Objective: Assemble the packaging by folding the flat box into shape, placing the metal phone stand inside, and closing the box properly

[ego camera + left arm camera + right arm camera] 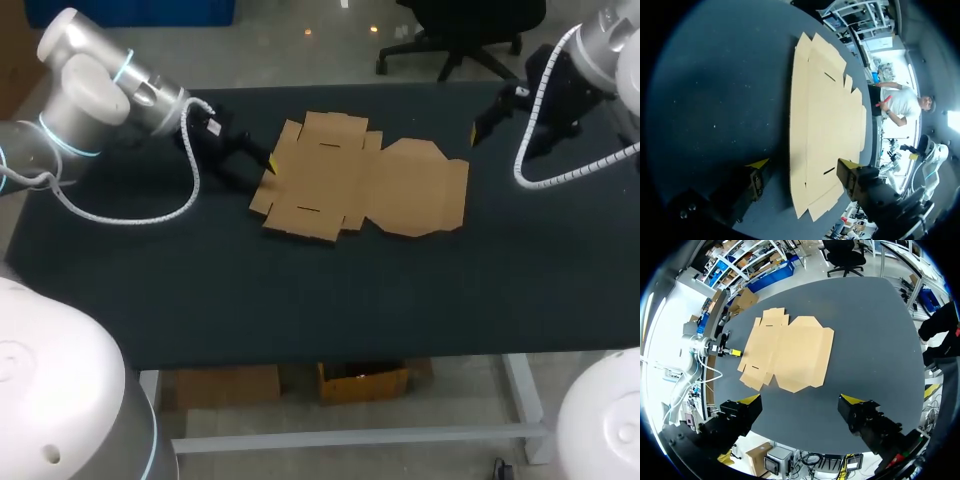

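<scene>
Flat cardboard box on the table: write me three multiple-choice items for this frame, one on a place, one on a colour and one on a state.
1. Where is the left gripper?
A. At one end of the flat cardboard box, straddling its edge
B. Over the box's middle
C. At the table's far right corner

2. What colour is the box?
A. White
B. Blue
C. Brown

3. What state is the box in?
A. Folded up, lid open
B. Lying flat and unfolded
C. Closed

Answers:
1 A: the left wrist view has one yellow tip over the cardboard and the other over the bare table.
2 C: the cardboard is plain brown in all three views.
3 B: every panel and flap lies flat on the table, and none is raised.
</scene>
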`<state>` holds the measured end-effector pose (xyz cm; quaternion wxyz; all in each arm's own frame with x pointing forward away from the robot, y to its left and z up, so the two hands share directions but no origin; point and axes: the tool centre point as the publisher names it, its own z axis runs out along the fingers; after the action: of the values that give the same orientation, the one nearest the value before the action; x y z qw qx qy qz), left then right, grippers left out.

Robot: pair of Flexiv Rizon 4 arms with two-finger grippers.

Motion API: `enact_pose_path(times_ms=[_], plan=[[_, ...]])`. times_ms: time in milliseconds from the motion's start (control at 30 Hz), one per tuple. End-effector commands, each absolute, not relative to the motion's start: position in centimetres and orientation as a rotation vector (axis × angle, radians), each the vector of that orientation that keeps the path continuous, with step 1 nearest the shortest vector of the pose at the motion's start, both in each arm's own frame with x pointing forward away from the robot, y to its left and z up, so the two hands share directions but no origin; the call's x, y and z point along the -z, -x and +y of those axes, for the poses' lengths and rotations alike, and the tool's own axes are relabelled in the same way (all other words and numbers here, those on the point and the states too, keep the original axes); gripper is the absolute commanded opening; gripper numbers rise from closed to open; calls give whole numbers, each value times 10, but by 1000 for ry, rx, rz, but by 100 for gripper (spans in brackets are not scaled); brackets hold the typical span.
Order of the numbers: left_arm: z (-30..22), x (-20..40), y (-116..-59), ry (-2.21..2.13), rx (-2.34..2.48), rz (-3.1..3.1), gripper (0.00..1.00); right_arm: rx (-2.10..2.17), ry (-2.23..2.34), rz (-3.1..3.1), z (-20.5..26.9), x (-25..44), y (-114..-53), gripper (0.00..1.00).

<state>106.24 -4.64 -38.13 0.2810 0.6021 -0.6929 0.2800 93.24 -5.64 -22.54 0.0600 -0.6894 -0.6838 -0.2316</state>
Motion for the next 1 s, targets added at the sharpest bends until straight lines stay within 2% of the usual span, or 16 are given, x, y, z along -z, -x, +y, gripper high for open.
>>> enact_pose_path(times_ms=[33,100,233,433,500,700,767,1000], plan=[[-50,388,-1071,-1562,-718,-1838,83,693,2084,-2069,-57,224,-932,100],[-52,388,-1071,-1545,-720,-1818,78,693,2083,-2069,-57,225,-932,100],[-56,388,-1069,-1522,-717,-1800,80,691,2083,-2068,-56,225,-933,100],[-60,391,-1067,-1514,-695,-1809,76,693,2076,-2069,-55,226,-934,100],[-61,391,-1066,-1512,-691,-1810,58,694,2074,-2067,-55,227,-934,100],[-63,392,-1065,-1502,-687,-1809,27,678,2054,-2057,-53,230,-934,100],[-63,392,-1064,-1501,-689,-1809,0,669,2057,-2048,-54,231,-934,100],[-57,386,-1053,-1511,-731,-1810,0,639,2078,-2018,-59,232,-929,100]])
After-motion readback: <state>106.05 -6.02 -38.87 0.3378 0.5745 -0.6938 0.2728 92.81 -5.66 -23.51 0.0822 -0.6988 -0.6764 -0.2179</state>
